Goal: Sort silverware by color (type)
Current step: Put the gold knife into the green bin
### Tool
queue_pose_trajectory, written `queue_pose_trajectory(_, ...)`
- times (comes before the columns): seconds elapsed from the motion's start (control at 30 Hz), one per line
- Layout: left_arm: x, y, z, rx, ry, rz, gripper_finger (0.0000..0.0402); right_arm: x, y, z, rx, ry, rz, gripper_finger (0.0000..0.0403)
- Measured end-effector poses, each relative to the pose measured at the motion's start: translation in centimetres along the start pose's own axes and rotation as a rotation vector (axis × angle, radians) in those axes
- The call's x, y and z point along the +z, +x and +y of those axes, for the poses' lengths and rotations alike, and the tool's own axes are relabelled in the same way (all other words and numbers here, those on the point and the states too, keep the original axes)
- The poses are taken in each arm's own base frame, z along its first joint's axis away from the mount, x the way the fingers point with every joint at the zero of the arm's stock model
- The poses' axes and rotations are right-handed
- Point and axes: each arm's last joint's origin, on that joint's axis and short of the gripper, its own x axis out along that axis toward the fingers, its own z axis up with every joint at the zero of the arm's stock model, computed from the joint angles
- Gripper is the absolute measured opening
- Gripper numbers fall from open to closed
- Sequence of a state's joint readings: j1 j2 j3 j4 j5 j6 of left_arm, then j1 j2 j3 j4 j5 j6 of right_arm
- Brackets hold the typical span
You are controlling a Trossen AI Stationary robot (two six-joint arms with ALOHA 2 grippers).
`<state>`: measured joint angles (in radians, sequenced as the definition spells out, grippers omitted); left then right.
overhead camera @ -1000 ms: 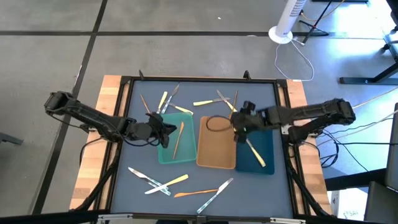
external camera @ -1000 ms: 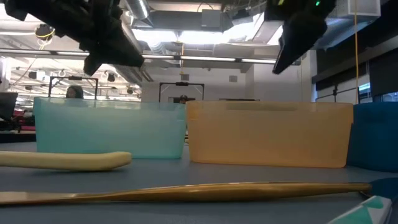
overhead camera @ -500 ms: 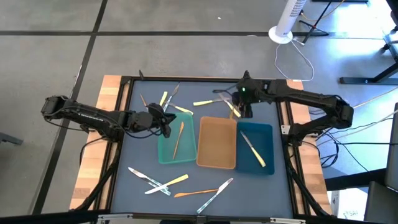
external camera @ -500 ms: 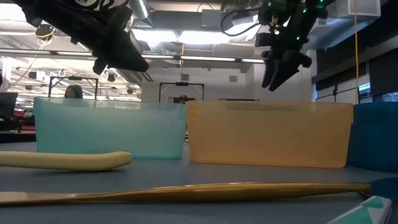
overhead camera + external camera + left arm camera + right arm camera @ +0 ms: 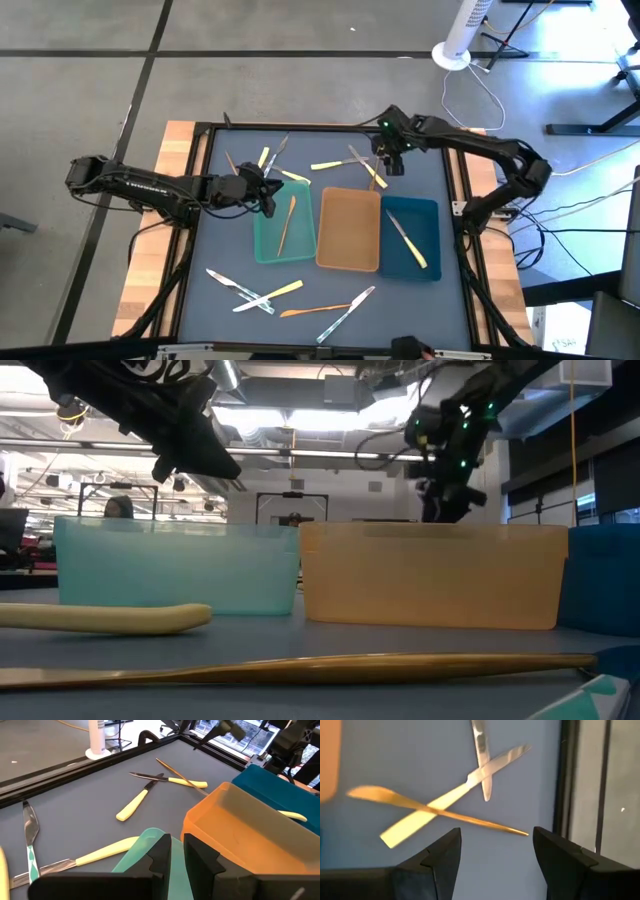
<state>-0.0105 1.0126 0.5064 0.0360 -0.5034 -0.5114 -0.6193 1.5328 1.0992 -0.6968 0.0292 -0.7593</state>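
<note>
Reaching for the next piece: the right hand [image 5: 388,165], fingers wide and empty, hovers over crossed utensils [image 5: 445,802] just behind the tan tray [image 5: 348,230]. Next, lower onto one. Left hand [image 5: 268,192], nearly closed, empty, waits left of it.

The silverware [image 5: 290,290] lies scattered: a front cluster, a back-left bunch [image 5: 265,160], crossed pieces [image 5: 362,163] at back, 1 gold piece [image 5: 286,222] in teal, 1 yellow-handled [image 5: 407,242] in blue.
</note>
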Motion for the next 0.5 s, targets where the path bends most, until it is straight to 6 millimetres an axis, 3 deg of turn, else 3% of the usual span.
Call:
queue_pose_trajectory(0.23, 0.0, 0.0, 0.0, 0.0, 0.001, 0.001, 0.0046, -0.1, 3.5, 0.3, 0.077, -0.195, 0.083, 0.0234)
queue_pose_trajectory(0.5, 0.0, 0.0, 0.0, 0.001, 0.001, 0.002, 0.0046, -0.3, 6.3, 0.6, 0.148, -0.254, 0.14, 0.0234)
